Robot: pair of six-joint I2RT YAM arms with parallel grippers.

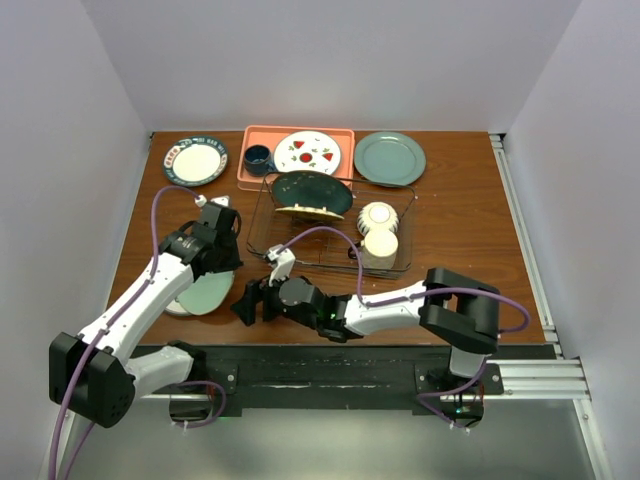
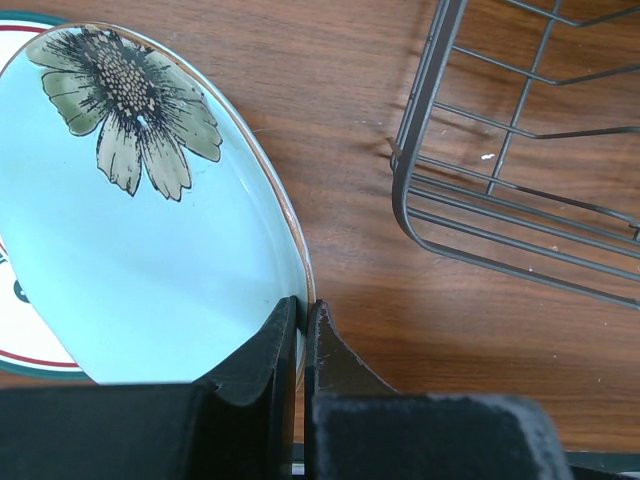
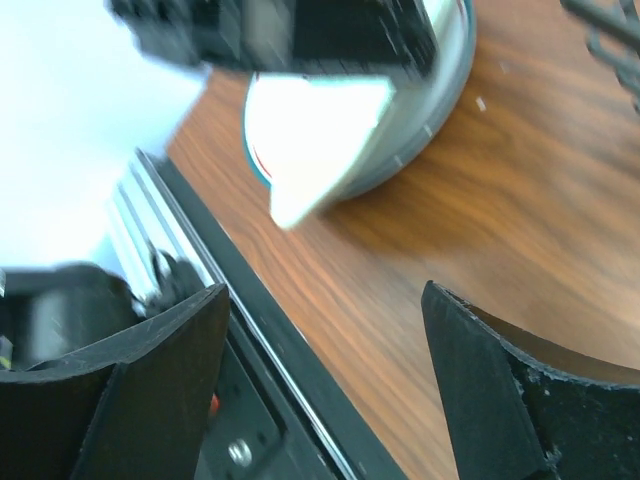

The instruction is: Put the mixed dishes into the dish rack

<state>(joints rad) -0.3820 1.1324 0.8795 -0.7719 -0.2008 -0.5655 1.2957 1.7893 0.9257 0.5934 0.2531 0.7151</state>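
Note:
My left gripper [image 2: 303, 322] is shut on the right rim of the pale green flower-marked plate [image 2: 130, 240], near the table's front left [image 1: 205, 293]. A white plate with a red and teal rim [image 2: 20, 335] lies under it. The dish rack [image 1: 300, 250] stands mid-table and holds the dark teal plate [image 1: 312, 190], the yellow woven-pattern plate [image 1: 310, 212] and a cream bowl and a cream mug. The white dark-green-rimmed plate [image 1: 195, 160] lies at the back left. My right gripper [image 1: 245, 300] is open and empty just right of the pale green plate, above bare wood [image 3: 325, 370].
The salmon-pink tray [image 1: 348, 135] at the back holds a dark cup [image 1: 258, 157] and a white plate with red fruit marks [image 1: 307, 152]. A grey-green plate [image 1: 389, 158] lies right of it. The rack's corner [image 2: 410, 200] is close to my left gripper. The table's front edge [image 3: 260, 330] is near my right gripper.

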